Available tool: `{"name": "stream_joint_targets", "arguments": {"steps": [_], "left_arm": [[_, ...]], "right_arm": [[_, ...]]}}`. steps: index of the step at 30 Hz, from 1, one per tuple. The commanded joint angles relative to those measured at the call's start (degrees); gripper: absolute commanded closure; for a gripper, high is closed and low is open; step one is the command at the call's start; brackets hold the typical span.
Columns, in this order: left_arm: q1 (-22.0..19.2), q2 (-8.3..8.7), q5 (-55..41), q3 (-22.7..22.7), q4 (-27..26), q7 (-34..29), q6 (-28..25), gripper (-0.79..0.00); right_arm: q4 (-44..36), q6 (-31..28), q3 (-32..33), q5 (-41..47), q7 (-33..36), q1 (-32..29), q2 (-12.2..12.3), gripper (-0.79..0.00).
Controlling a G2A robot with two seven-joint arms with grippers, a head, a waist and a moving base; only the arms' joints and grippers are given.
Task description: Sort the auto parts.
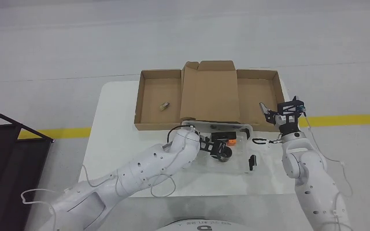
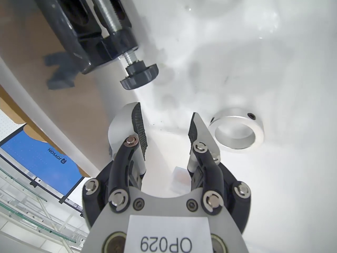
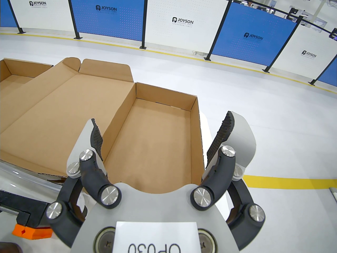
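Observation:
A clear tray in front of the cardboard box holds the auto parts. My left gripper hangs open inside the tray, nothing between its fingers. Just beside one fingertip lies a silver ring collar. A black clamp with a threaded screw lies ahead of the gripper. In the top view the left gripper is over the tray's middle. My right gripper is open and empty above the box's right compartment, at its near right corner.
A small metal part lies in the box's left compartment. The box lid flap stands between the two compartments. A black block and a curved black piece lie at the tray's right end. A part with an orange tip lies nearby.

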Motion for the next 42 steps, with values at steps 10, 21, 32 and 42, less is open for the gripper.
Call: {"name": "stream_joint_targets", "arguments": {"steps": [10, 21, 32, 42], "left_arm": [[-5.3, 1.74, -8.8, 8.1, 1.5, -3.3, 3.3, -0.379], [-11.9, 1.80, -19.2, 12.9, -0.8, -8.2, 8.2, -0.376], [-12.8, 3.43, -30.3, 13.5, -1.1, -10.6, 10.6, -0.369], [-12.0, 2.36, -28.0, 13.5, 1.8, -10.9, 10.9, -0.351]], "right_arm": [[0.0, 0.0, 0.0, 0.0, 0.0, 0.0, 0.0, -0.785], [0.0, 0.0, 0.0, 0.0, 0.0, 0.0, 0.0, -0.785], [0.0, 0.0, 0.0, 0.0, 0.0, 0.0, 0.0, -0.785], [0.0, 0.0, 0.0, 0.0, 0.0, 0.0, 0.0, -0.785]]}}
